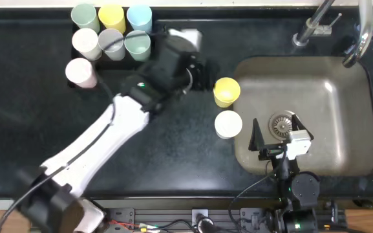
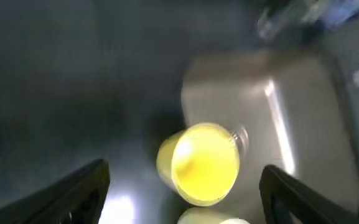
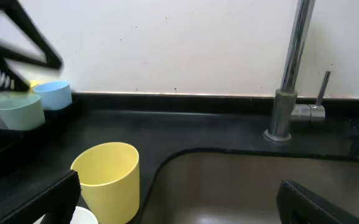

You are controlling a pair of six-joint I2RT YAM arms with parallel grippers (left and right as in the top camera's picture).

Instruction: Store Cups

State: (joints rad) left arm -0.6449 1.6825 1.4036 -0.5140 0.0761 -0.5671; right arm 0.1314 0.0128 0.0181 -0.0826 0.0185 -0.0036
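Setting: a kitchen. Evidence: a dark, speckled stone-look worktop point(image 1: 173, 155) has a brushed metal sink point(image 1: 341, 77) set into it at the right, with a round drain point(image 1: 281, 123) in the basin floor. A tall metal tap point(image 3: 291, 68) with a side lever stands on the worktop behind the basin, against a plain white wall point(image 3: 167, 43). Plastic cups point(image 1: 112, 19) in pastel colours stand grouped at the back left of the worktop, and two more stand beside the sink's left rim.

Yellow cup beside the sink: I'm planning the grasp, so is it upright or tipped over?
Upright. The yellow cup stands on its base on the counter, open mouth facing up.
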